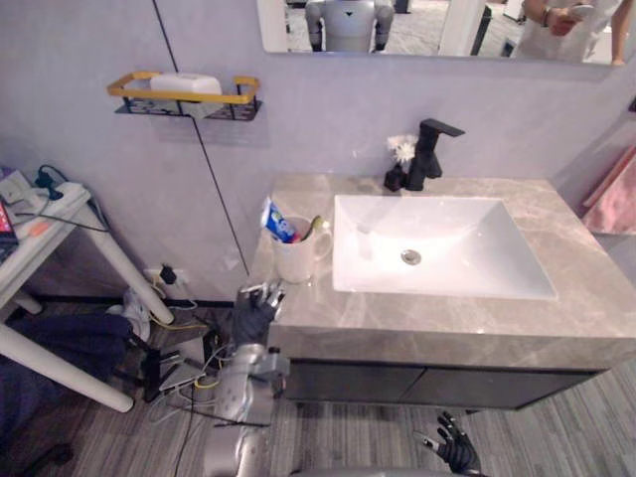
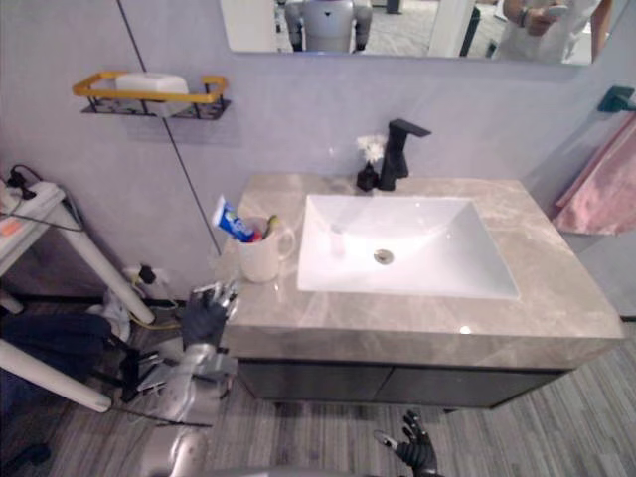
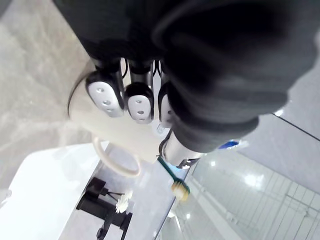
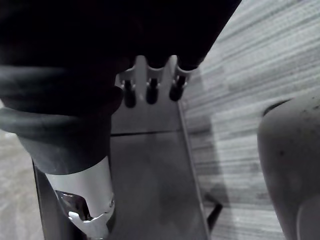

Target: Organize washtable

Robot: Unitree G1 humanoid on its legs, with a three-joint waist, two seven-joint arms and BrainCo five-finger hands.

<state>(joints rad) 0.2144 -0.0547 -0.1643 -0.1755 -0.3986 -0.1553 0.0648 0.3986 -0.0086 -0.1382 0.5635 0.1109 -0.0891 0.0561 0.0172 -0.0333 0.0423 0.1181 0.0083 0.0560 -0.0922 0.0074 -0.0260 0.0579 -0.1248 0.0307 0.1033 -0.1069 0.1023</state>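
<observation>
The left robot hand (image 1: pixel 254 312), fingers closing and empty, hovers just beside the mug (image 1: pixel 296 263) near the worktop (image 1: pixel 417 323) edge; a clumsy reach could knock it off.

- Tabletop (image 1: pixel 417 323): grey veined stone in appearance, polished, carrying light reflections.
- Sink (image 1: pixel 477 248): white, smooth and glossy, ceramic in appearance.
- Faucet (image 1: pixel 429 151): matt black metal.
- Mug (image 1: pixel 294 260): white, smooth glaze.
- Wall shelf (image 1: pixel 184 96): yellow rail on black wire metal.
- Towel (image 1: pixel 616 199): pink cloth.
- Floor (image 1: pixel 576 427): grey wood-grain planks, matt.
</observation>
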